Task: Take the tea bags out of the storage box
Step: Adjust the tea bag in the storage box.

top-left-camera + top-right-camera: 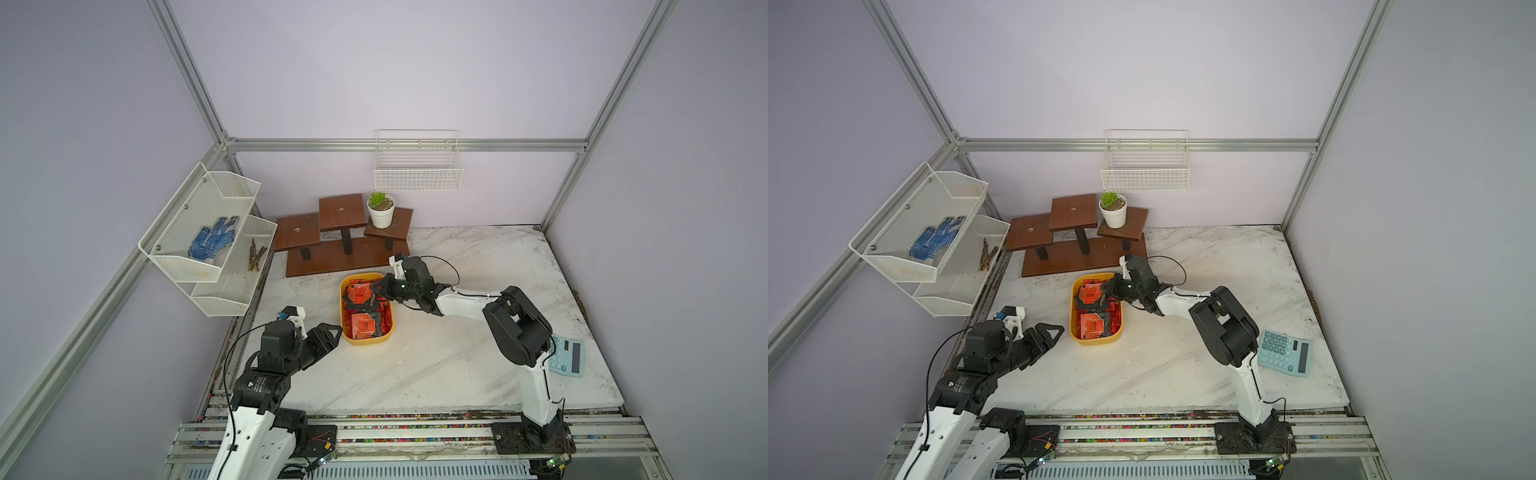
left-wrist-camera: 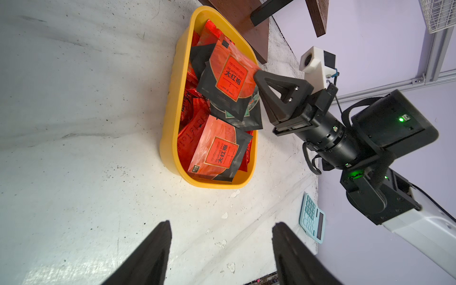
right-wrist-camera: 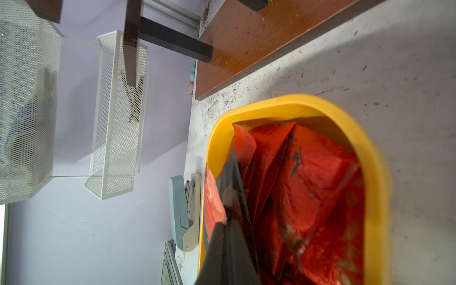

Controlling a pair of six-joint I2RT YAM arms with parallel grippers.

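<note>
One storage box holds two red-labelled tea bags, one green-labelled packet and red foil sachets too heaped to count. Beyond the box: one stepped shelf, one potted plant; right of it, one calculator.

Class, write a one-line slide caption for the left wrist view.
Right gripper pinches a black-and-red tea packet in the yellow storage box; left gripper open nearby.

You can read 大红袍 in dark characters, with DA HONG PAO in small letters beside it, on the red label of the upper black tea packet in the left wrist view. The lower black tea packet bears the same words; its finer print is too small to read
</note>
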